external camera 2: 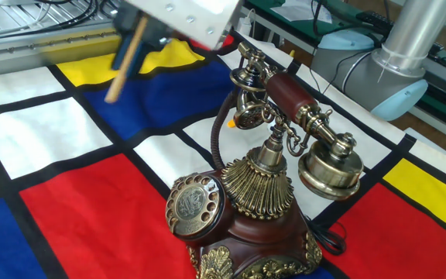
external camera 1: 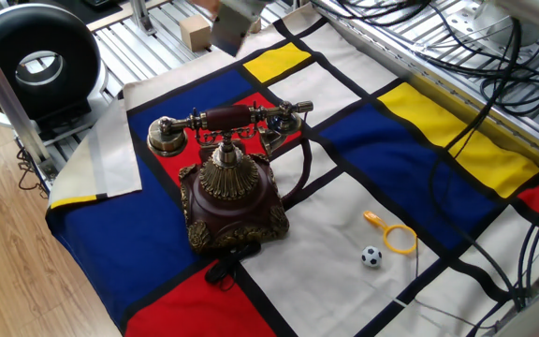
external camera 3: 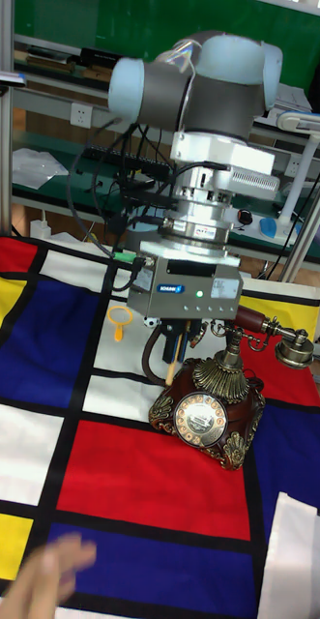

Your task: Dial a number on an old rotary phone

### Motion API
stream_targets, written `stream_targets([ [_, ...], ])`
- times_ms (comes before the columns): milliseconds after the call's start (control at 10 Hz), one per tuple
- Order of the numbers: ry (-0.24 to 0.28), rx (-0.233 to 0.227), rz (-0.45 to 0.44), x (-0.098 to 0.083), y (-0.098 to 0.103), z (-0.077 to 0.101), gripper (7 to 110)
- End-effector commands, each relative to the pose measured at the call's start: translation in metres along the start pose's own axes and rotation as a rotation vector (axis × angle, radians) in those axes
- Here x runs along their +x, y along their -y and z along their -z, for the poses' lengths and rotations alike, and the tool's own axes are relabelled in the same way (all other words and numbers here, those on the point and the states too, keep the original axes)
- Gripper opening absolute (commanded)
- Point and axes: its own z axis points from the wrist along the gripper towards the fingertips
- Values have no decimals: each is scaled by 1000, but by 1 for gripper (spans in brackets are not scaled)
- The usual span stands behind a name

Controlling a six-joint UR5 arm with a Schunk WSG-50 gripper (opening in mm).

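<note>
I see my gripper up near the top, a bit blurry, under a white box part. It is holding a thin wooden stick that points down and to the left, and the stick's tip hangs in the air over the blue part of the cloth. Down and to the right of my gripper stands the old rotary phone. Its round brass dial is well below the stick and not touching it. The handset lies across the brass cradle, off to the right of my gripper. A dark cord curves down beside the phone.
</note>
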Motion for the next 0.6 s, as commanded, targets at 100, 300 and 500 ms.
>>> stream_targets([
  [100, -68, -160, 22, 20, -35, 29, 7],
  [300, -52, -87, 65, 23, -11, 26, 7],
  [500, -114, -54, 110, 43, 1, 26, 7],
])
